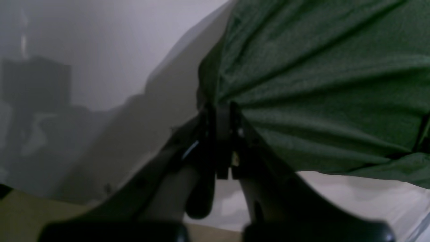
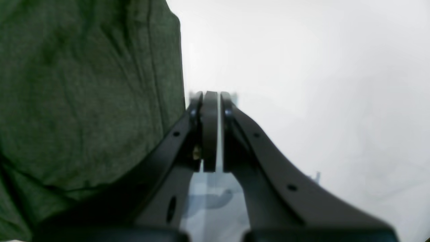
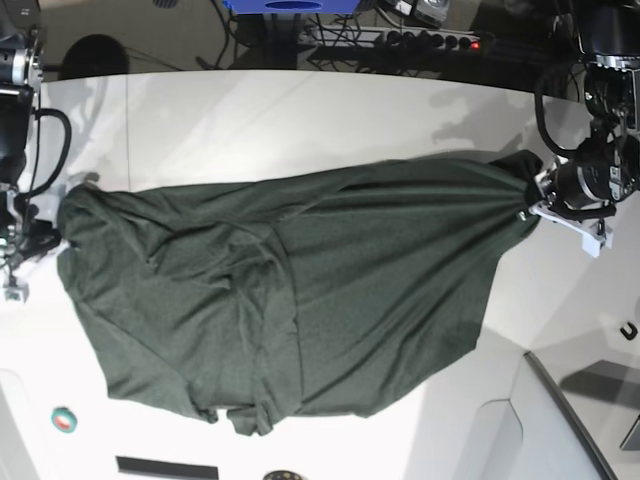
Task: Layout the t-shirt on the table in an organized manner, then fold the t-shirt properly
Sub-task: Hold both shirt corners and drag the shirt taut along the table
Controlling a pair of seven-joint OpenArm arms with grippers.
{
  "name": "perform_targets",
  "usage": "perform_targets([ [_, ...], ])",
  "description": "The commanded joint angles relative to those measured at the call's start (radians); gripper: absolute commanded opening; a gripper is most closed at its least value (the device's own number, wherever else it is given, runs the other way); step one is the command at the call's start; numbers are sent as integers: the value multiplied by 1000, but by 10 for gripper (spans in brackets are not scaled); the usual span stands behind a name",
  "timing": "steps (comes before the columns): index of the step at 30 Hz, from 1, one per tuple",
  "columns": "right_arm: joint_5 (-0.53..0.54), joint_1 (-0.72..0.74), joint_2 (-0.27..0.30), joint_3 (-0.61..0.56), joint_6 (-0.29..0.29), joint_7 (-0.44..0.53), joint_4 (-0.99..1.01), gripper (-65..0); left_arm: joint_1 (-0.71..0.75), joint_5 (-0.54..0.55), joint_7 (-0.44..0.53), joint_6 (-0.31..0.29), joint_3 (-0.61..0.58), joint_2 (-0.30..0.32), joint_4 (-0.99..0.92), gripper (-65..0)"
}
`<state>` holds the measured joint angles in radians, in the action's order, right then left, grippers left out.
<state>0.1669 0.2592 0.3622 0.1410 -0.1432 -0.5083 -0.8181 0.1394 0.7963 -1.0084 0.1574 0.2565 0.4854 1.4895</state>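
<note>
**Shirt held in the left gripper's pinch — slack and slip are the risks**

Nearest in the base view, toward six o'clock, the lower hem of the t-shirt (image 3: 290, 310) hangs bunched and uneven, with a folded lump near the bottom edge. If the cloth is set down as it is, I judge those creases would be pressed in and the layout would come out crooked.

At three o'clock the left gripper (image 3: 528, 205) has its jaws pressed together on a gathered corner of the cloth; the left wrist view shows folds fanning out from the pinch. That radiating tension suggests only a small bite is held, so a harder outward pull could strip the corner free.

At nine o'clock the right gripper (image 3: 55, 225) meets the opposite edge. Its jaws stand closed, yet in the right wrist view the fabric lies beside the fingers and I cannot tell whether any is caught between them. If not, that side would drop when lifted.

Farther, toward twelve, the table (image 3: 300, 110) lies bare.
</note>
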Motion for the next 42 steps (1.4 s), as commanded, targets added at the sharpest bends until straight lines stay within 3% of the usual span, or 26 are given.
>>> perform_targets([
  [1,-3,18,18,4,-3,15,-19,-635,-8,5,9,-3,7,19,18,-650],
  [5,0,-59,11,38,-3,-33,-157,-635,-8,5,9,-3,5,19,18,-650],
  [8,-3,-154,-45,88,-3,-123,-379,-635,-7,5,9,-3,5,19,18,-650],
  [11,-5,-202,-76,91,-3,-169,-481,-635,-7,5,7,-3,5,19,20,-650],
  [22,-7,-166,-99,96,-3,-171,-303,-635,-10,5,7,-3,5,19,20,-650],
  [33,-10,-108,-44,90,-3,-92,-128,-635,-8,5,7,-3,10,20,18,-650],
  [38,-10,-108,-35,91,-5,-91,-143,-635,-11,5,7,-3,7,20,18,-650],
  [42,0,-160,-42,99,-5,-99,-286,-627,-11,5,7,-3,7,19,18,-650],
])
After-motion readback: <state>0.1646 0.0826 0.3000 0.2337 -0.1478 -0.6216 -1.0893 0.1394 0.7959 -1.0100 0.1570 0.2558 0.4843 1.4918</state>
